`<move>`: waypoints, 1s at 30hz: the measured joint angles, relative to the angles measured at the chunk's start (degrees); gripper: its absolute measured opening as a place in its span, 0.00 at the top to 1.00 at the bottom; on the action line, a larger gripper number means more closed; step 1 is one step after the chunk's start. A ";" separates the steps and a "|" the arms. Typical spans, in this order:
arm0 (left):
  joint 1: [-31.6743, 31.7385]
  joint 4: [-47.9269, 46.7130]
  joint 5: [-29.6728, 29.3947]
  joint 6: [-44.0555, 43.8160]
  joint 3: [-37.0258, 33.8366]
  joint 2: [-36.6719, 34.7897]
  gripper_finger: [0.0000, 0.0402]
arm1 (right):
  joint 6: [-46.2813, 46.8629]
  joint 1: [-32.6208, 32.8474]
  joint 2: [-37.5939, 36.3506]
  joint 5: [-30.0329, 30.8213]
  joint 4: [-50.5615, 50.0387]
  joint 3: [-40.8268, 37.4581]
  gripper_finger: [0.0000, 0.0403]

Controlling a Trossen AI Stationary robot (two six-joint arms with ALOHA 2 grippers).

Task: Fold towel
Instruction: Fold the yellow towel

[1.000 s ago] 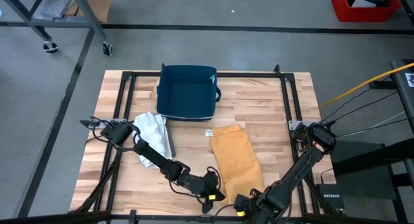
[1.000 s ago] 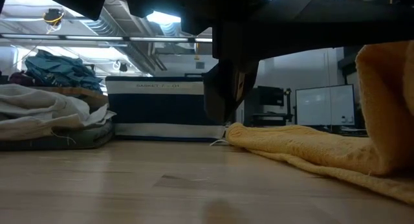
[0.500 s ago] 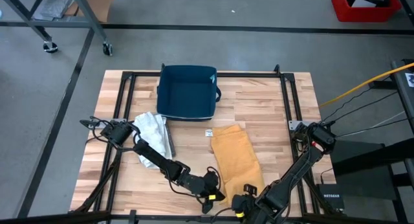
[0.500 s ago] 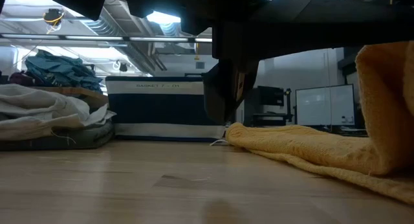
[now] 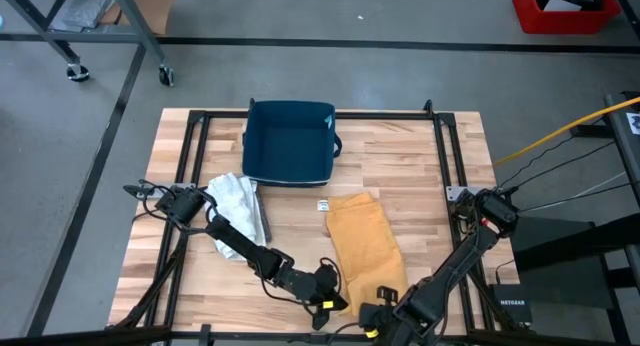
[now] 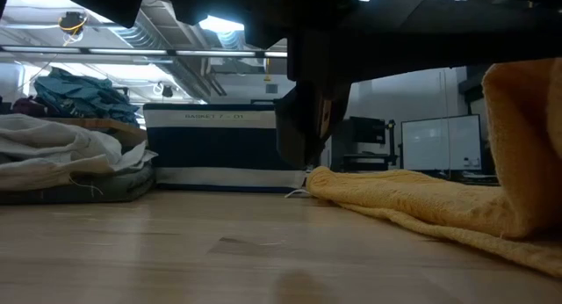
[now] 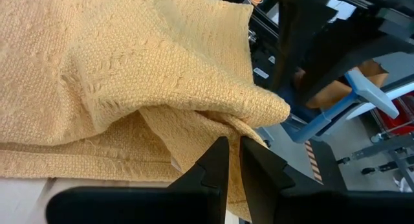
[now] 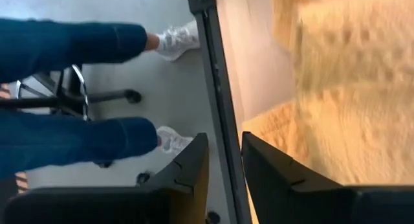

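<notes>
The yellow towel (image 5: 362, 241) lies as a long folded strip on the wooden table, right of centre, running from the far side toward the near edge. Its near part stands up in a hump (image 6: 518, 137). My left gripper (image 5: 335, 284) is at the towel's near left edge, shut on it (image 7: 233, 153). My right gripper (image 5: 384, 298) hangs over the towel's near end by the table's near edge. It points steeply down and stands open (image 8: 224, 159); only the table's edge rail and the floor show between its fingers, with the towel (image 8: 349, 107) beside one finger. My left gripper pinches a bunched fold of the towel (image 7: 213, 130) between its two fingertips, at the towel's near left edge. The fingers come in nearly level, slanting a little down, from the table's left. Several layers gather at the tips. The rest of the towel lies on the table.
A dark blue basket (image 5: 290, 141) stands at the far middle of the table. A heap of white cloth (image 5: 238, 201) lies on the left. Black frame rails (image 5: 440, 166) border the table. Beyond the near edge rail (image 8: 217, 81), a person's legs and white shoes (image 8: 171, 39) show.
My right gripper has rolled about its own axis while staying over the towel's near end. The towel and my left gripper have kept still.
</notes>
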 joint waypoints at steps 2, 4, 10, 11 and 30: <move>0.00 -0.01 0.00 -0.01 0.00 0.00 0.92 | 0.13 -0.03 0.00 0.99 0.63 0.00 0.76; 0.00 0.01 -0.01 -0.01 0.00 0.00 0.92 | 0.79 -0.05 -0.02 1.03 0.41 0.00 0.76; 0.00 0.01 0.00 0.01 0.00 0.00 0.92 | 4.66 0.07 -0.09 -3.25 -1.04 -1.37 0.76; 0.00 0.01 0.01 0.01 0.00 0.00 0.92 | 4.70 0.08 -0.09 -4.08 -1.06 -1.83 0.76; 0.00 0.03 -0.01 1.94 0.00 0.00 0.92 | 8.51 -0.33 -0.09 -12.55 1.33 -3.45 0.76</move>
